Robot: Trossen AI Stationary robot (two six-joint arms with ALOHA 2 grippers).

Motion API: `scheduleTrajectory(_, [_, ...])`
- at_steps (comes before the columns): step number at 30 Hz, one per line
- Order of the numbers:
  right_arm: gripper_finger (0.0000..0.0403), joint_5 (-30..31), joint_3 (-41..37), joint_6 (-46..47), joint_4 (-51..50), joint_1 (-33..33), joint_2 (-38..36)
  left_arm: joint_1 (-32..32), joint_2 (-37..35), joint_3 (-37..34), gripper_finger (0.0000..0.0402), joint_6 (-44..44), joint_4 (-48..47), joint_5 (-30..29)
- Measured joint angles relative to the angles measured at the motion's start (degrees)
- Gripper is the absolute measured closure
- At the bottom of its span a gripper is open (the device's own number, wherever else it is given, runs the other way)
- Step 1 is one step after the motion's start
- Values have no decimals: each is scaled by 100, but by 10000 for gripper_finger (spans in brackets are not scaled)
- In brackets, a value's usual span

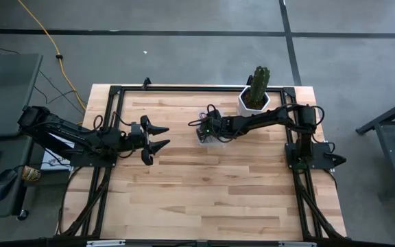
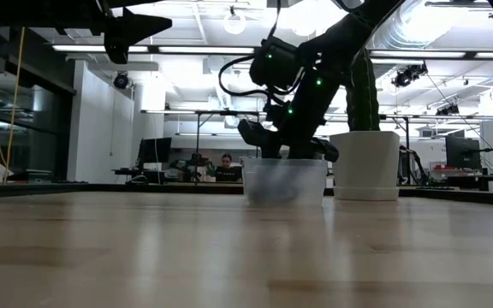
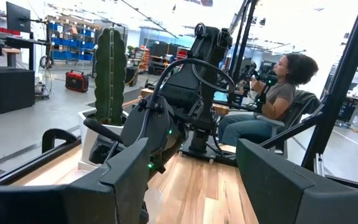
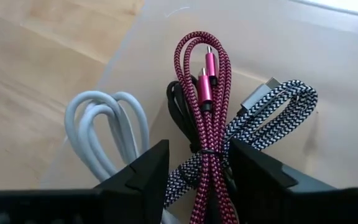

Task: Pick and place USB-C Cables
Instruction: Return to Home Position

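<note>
Wooden table (image 2: 144, 248) up close, two arms over it, cables in the bin.
Left gripper (image 1: 158, 137) hangs above the table's left part, fingers spread apart and holding nothing. Right gripper (image 4: 197, 152) reaches down over the transparent bin (image 2: 264, 184), which stands just beside the white cactus pot (image 2: 365, 162); its fingers stand apart on either side of the bundles. Inside the bin lie four USB-C cables (image 4: 211, 163) together: black-and-white braided cable (image 4: 278, 106), white cable (image 4: 137, 134), dark red braided cable (image 4: 182, 68) on top, black cable (image 4: 178, 102) beneath it.
</note>
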Motion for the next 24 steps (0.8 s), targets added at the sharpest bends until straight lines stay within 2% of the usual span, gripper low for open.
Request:
scheduleTrajectory(7, [242,-175,478,-437,-394,-2,2,0,0,0,181,0,0,-1])
scheduleTrajectory(17, [242,-141,1542,-1022,-2017,0,1,1,1,0,181,0,-4,-2])
scheduleTrajectory(24, [242,-132,2344,-1547,-3545,13,0,1,1,0,181,0,-4,-1])
